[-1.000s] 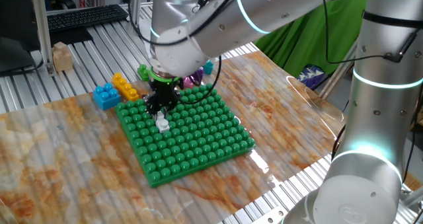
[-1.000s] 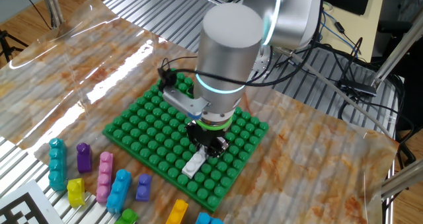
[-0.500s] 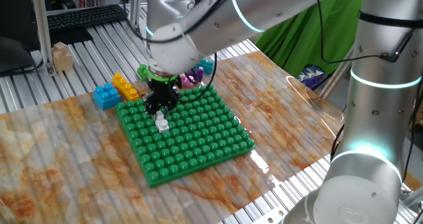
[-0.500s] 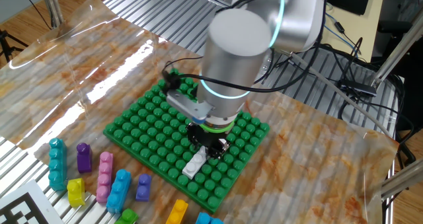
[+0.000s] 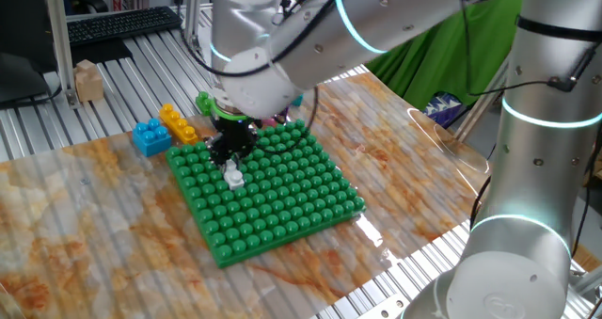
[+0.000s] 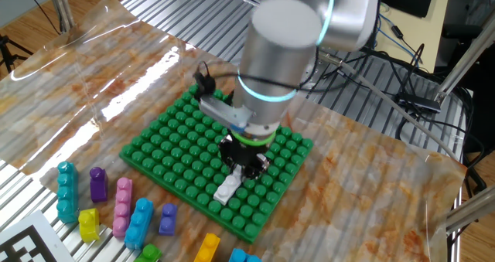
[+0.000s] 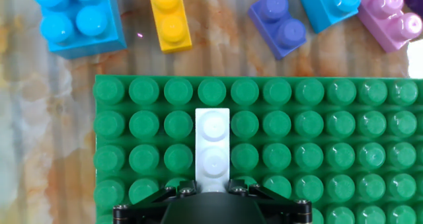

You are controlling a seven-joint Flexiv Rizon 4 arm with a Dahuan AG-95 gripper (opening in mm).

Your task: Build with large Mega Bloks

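Note:
A white brick [image 7: 213,145] stands on the green studded baseplate [image 7: 330,151], near its back-left part in one fixed view [image 5: 232,176] and near the edge facing the loose bricks in the other fixed view [image 6: 227,188]. My gripper [image 7: 213,184] sits low over the plate, its jaws closed against both sides of the brick's near end. It also shows in the fixed views [image 5: 230,157] [image 6: 242,168]. The brick's near end is hidden under the hand.
Loose bricks lie beside the plate: blue [image 7: 79,19], yellow-orange [image 7: 170,16], purple [image 7: 281,27], another blue [image 7: 327,9], pink [image 7: 390,16]. The other fixed view adds teal [image 6: 67,191], dark purple [image 6: 97,183] and yellow [image 6: 88,225]. A printed marker [image 6: 31,243] lies at the corner.
The arm's wrist and upper links have swung a little while the gripper stays at the white brick. The baseplate has shifted very slightly.

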